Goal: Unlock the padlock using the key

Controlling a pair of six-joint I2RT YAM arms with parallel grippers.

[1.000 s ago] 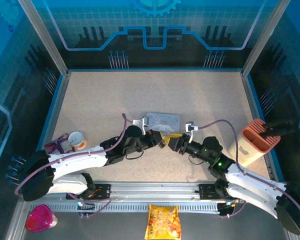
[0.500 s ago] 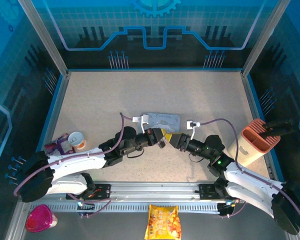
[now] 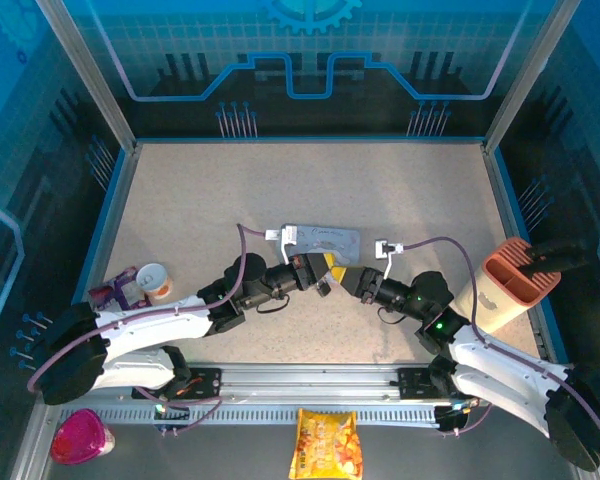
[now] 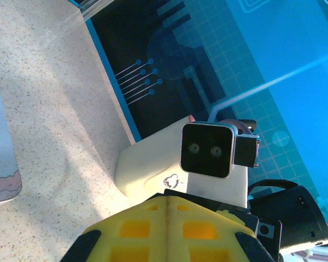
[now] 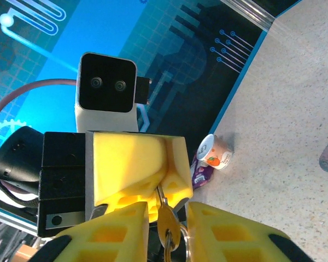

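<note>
My left gripper and right gripper meet tip to tip just in front of the tin. In the right wrist view the left gripper is shut, and the thin blade of the key runs into the seam between its yellow fingers. The key's brassy bow, on a wire ring, hangs out between the fingers of my right gripper. Those fingers stand apart with a narrow gap on each side of the bow. The left gripper shows a tight seam in its own view. The padlock is hidden.
A pale blue tin lies just behind the grippers. A small cup and a purple packet sit at the left. A cream holder with an orange top stands at the right. A snack bag lies beyond the front rail.
The left gripper has drifted slightly away from me towards the tin while staying tip to tip with the right one. The right fingers have narrowed around the key's bow. The left gripper stays shut.
</note>
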